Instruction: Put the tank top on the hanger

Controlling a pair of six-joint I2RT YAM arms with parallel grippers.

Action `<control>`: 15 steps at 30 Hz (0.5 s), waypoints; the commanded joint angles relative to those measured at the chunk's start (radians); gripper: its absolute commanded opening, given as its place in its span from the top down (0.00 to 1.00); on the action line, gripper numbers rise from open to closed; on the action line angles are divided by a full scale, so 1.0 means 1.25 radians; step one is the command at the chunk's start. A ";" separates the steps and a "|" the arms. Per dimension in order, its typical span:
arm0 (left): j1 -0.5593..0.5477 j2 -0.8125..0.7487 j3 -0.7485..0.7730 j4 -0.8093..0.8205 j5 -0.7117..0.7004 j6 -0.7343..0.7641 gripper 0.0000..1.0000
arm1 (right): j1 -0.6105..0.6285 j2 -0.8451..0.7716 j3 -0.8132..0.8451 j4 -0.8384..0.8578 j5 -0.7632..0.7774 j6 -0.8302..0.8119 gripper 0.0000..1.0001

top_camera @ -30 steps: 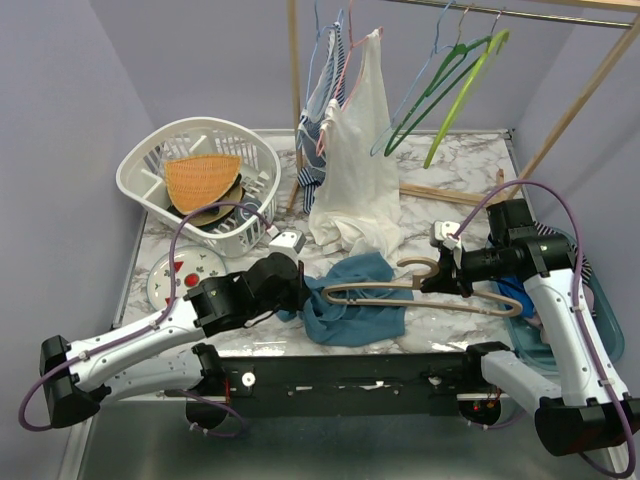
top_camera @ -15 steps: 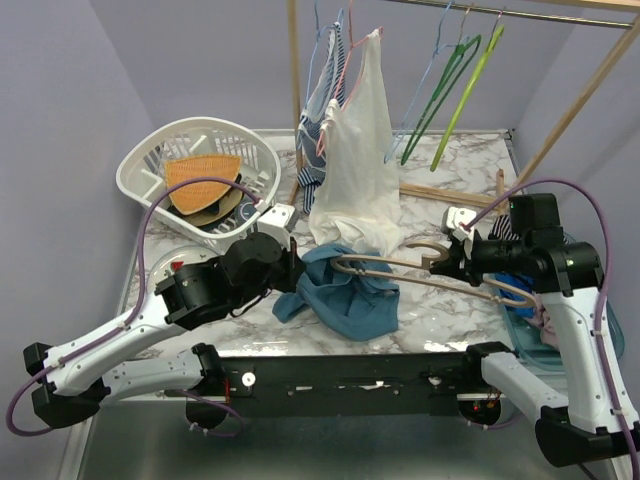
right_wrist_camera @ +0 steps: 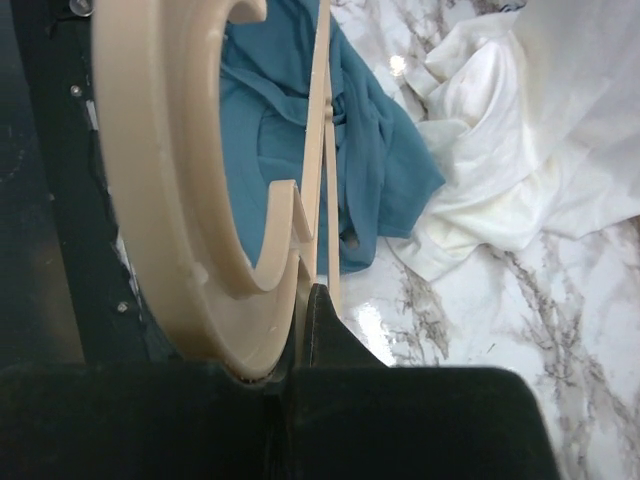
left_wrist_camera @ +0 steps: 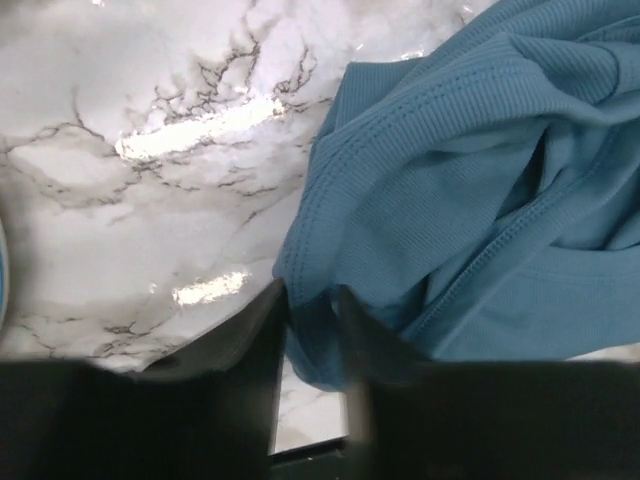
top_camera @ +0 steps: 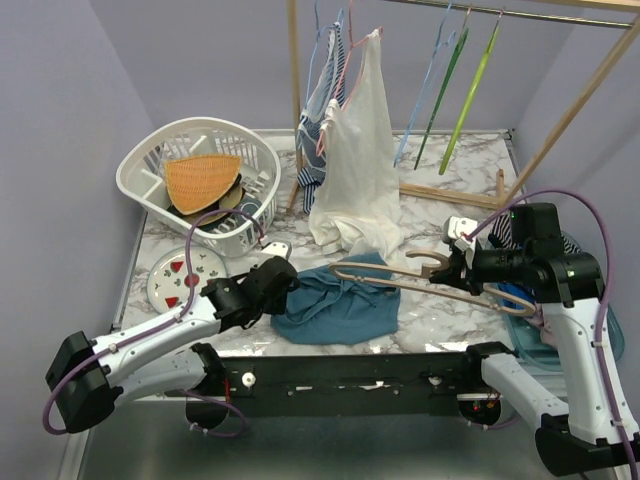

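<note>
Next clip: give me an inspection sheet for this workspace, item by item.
Surface: marble-look table, glossy.
Job's things: tank top crumpled on the table; hanger held over it, not visibly threaded.
Clutter: laundry basket, plate, white garment trailing onto the table.
Grippers: left gripper opening, empty, by the tank top's hem; right gripper shut on the hanger near its hook.
Cables: purple cables loop beside each arm; no snag seen.
Surroundings: wooden rack, lilac walls.
</note>
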 commanded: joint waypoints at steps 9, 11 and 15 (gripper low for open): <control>0.003 -0.138 0.072 0.119 0.222 0.075 0.26 | -0.006 0.006 -0.098 0.117 0.017 0.092 1.00; -0.012 -0.127 0.059 0.186 0.278 0.075 0.26 | -0.007 0.007 -0.099 0.142 0.019 0.115 1.00; -0.066 -0.037 0.044 0.289 0.263 0.078 0.26 | -0.013 0.010 -0.101 0.164 0.026 0.139 1.00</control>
